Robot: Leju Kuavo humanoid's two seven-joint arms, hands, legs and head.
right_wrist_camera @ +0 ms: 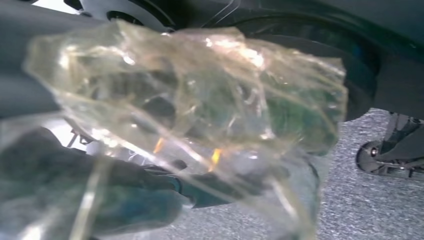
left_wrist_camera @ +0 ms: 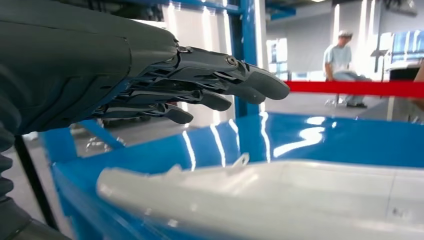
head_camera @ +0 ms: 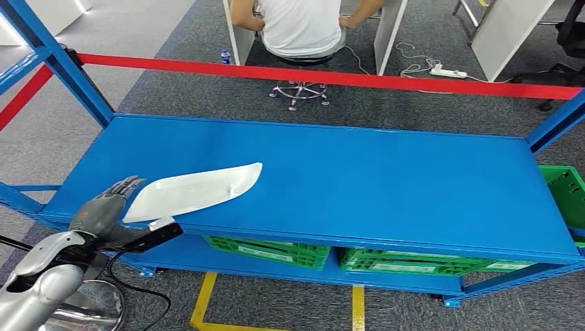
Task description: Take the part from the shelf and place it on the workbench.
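The long, flat white plastic part (head_camera: pixel 196 190), tapering to a rounded tip, lies on the top deck of the blue metal shelf (head_camera: pixel 386 186), near its front left corner, with its broad end reaching the front edge. From the left wrist view the part (left_wrist_camera: pixel 280 200) shows as a shallow moulded panel with a raised rim, resting flat on the glossy blue surface.

The robot's left hand (head_camera: pixel 103 207) hovers just beside the broad end of the part, at the shelf's left front corner. Its dark fingers (left_wrist_camera: pixel 220 82) are stretched out nearly straight and spread apart, above the part and not touching it; the hand holds nothing.

The right hand (right_wrist_camera: pixel 100 200) is seen from its wrist camera through a crumpled sheet of clear plastic film (right_wrist_camera: pixel 190 115) that blurs everything behind it. Dark finger shapes sit under the film, but I cannot tell whether that hand is closed or spread, or whether it grips the film.

Under the top deck, two green plastic crates (head_camera: pixel 276 252) sit side by side on the lower shelf, and another green crate (head_camera: pixel 566 196) stands off the right end. A red barrier tape (head_camera: pixel 331 76) runs behind the shelf. Beyond it a person in a white shirt (head_camera: pixel 300 24) sits on a wheeled stool at a desk. Yellow floor tape (head_camera: pixel 207 300) marks the grey carpet in front.
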